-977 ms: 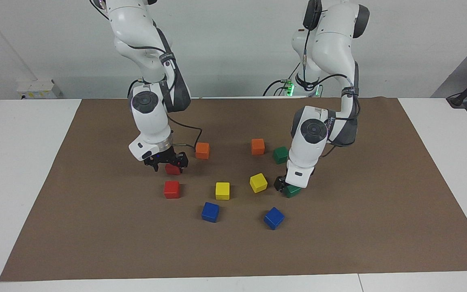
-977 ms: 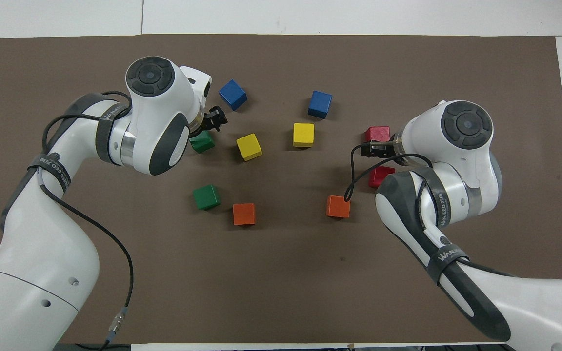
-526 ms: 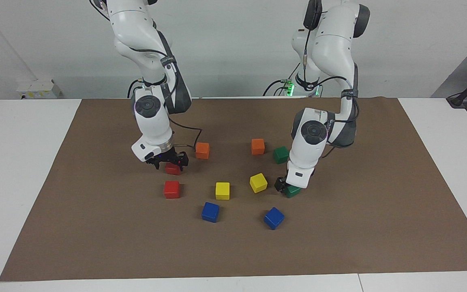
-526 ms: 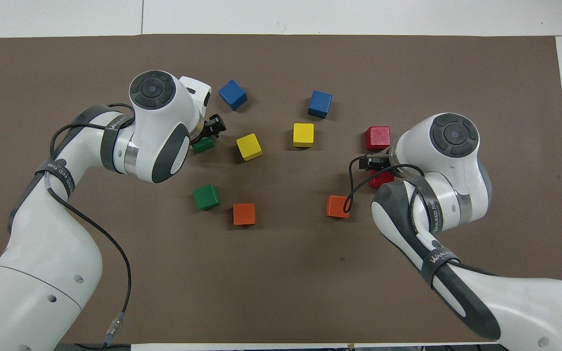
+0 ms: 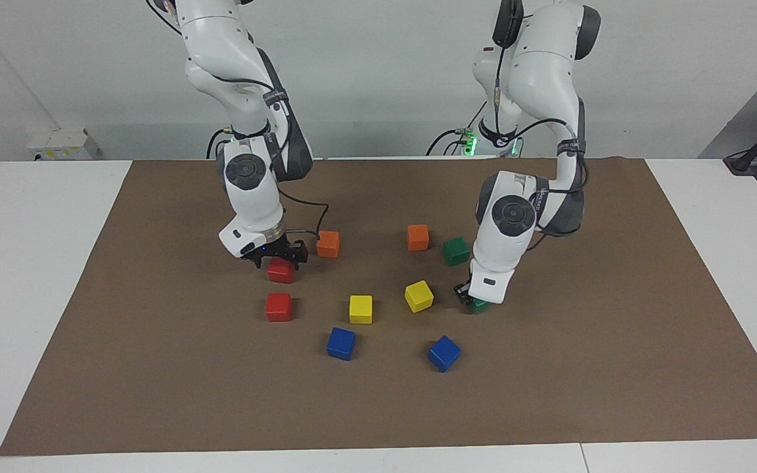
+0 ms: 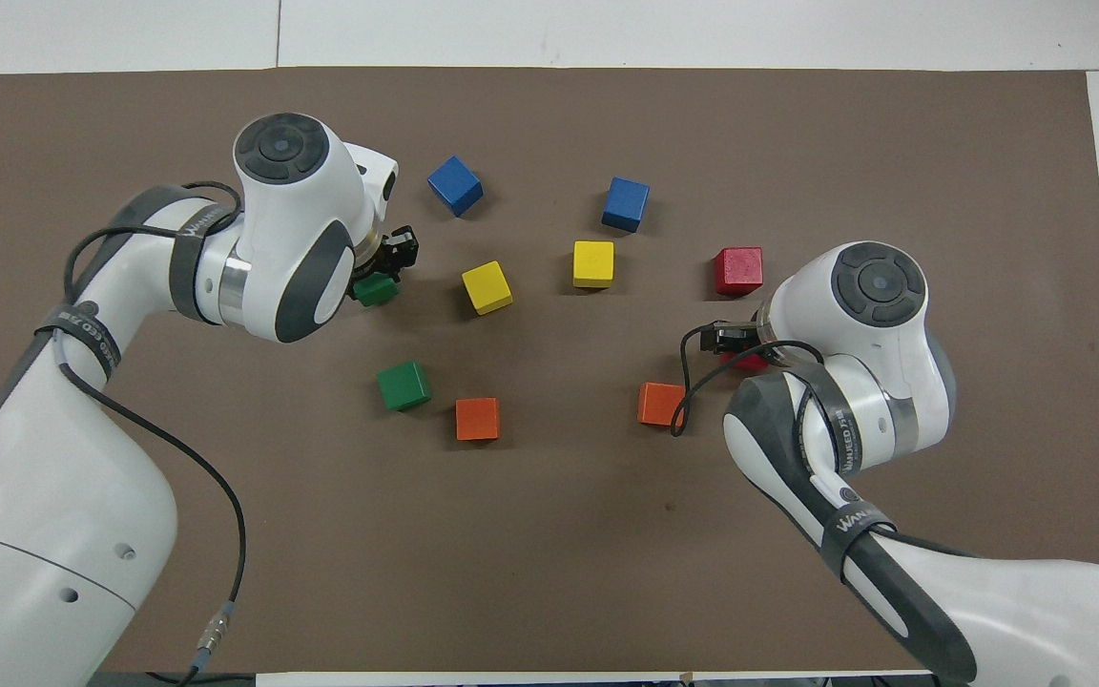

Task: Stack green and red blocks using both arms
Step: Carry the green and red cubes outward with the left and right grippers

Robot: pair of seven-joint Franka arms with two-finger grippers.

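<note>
Left gripper (image 5: pixel 472 299) is pinching the green block (image 5: pixel 480 305); right gripper (image 5: pixel 280 257) is hanging spread over a red block (image 5: pixel 280 271). Off-center squeeze and it's probably twisting loose mid-lift.

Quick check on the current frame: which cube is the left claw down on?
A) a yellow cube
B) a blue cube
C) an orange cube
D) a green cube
D: the left claw sits low on the green cube that lies farther from the robots than the other green cube, fingers closed on it; the yellow, blue and orange cubes all lie free on the mat.
</note>
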